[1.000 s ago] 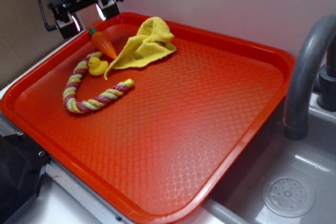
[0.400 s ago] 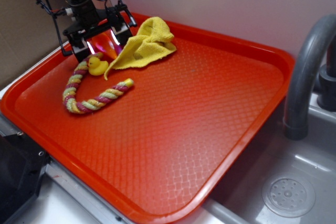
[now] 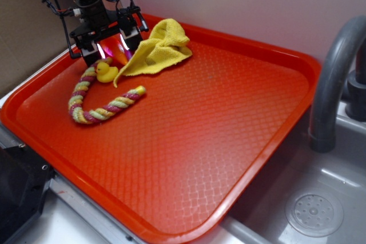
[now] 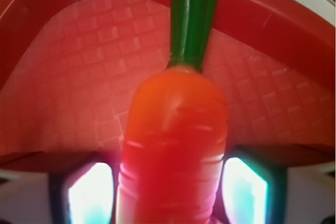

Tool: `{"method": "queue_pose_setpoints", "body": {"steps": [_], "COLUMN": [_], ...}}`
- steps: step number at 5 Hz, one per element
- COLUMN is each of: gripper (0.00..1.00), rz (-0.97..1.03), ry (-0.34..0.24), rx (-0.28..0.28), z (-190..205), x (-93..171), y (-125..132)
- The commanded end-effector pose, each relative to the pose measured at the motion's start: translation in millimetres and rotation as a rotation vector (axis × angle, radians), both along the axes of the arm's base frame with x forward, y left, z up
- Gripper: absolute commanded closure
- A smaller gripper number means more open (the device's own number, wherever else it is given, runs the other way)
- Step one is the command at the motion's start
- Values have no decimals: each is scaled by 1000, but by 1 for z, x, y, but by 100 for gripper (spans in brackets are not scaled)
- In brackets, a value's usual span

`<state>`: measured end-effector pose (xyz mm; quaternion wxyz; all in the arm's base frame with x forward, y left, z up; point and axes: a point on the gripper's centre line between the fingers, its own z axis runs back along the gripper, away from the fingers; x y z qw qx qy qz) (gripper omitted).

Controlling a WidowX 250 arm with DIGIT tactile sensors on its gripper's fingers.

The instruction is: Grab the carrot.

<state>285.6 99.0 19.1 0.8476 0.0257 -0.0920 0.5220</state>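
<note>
While your gripper (image 3: 112, 47) straddles the carrot (image 4: 173, 129) on the red tray (image 3: 274, 61), its jaws sit open on either side. You see the rubber duck (image 3: 104, 71) just beside it.

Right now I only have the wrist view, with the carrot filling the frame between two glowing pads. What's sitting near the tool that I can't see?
Observer: A crumpled yellow cloth lies right beside the tool, on the side toward the faucet.
Operator: Anything on the other side?
Observer: A rubber duck sits just below the tool in the exterior view, against a striped rope toy.
Operator: Where on the tray is all this?
Observer: In the far left corner of the red tray, as the exterior view shows it.
</note>
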Motion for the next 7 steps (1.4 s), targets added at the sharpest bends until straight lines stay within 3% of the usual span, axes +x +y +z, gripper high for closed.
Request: {"method": "queue_pose_setpoints", "body": {"steps": [1,2,3,5,6,7], "gripper": [100,100,100,100,100,100], "rz": [-203,-398,-548,-912,-1016,-1033], "ry": [-5,66,77,15,-22,2], "rx": [40,17,29,28,-56,-124], "z": [33,71,104,160,184,189], "x": [1,0,-12,-49,-66,-68], "y": [0,-25,-50,-109,-128,-130]}}
